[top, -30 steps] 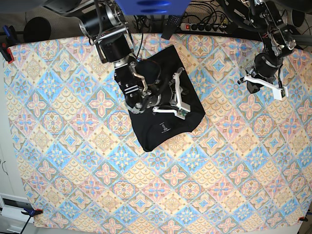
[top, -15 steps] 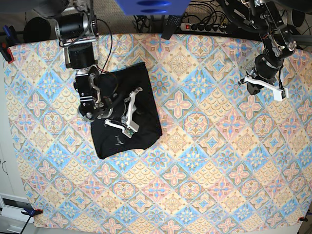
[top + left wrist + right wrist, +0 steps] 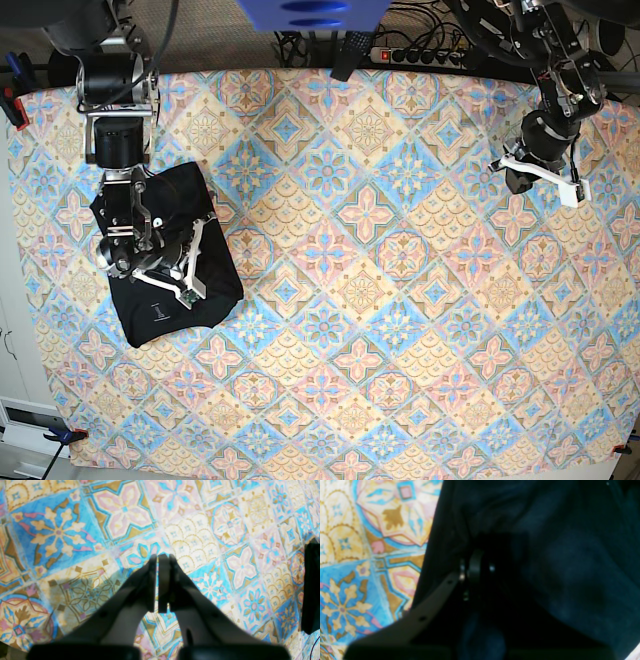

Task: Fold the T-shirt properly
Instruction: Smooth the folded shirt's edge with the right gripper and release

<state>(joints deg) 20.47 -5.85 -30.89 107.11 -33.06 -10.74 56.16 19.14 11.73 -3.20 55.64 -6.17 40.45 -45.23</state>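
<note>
Base view: the T-shirt (image 3: 165,265) lies bundled into a compact black square toward the left edge of the patterned tablecloth (image 3: 400,300), the right gripper (image 3: 185,275) sitting on it, while the left gripper (image 3: 540,170) hangs well apart over bare cloth. Left wrist view: its fingers (image 3: 152,580) are pressed together on nothing. Right wrist view: jaws look nipped shut in dark fabric, and if they drag from here, the folded layers could slide apart or bunch up!

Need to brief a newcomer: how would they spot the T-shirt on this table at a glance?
Look at the patterned tablecloth in the base view, toward its left edge. Under the right gripper lies the T-shirt, a folded bundle. It is the only plain black patch, with a small white mark.
</note>
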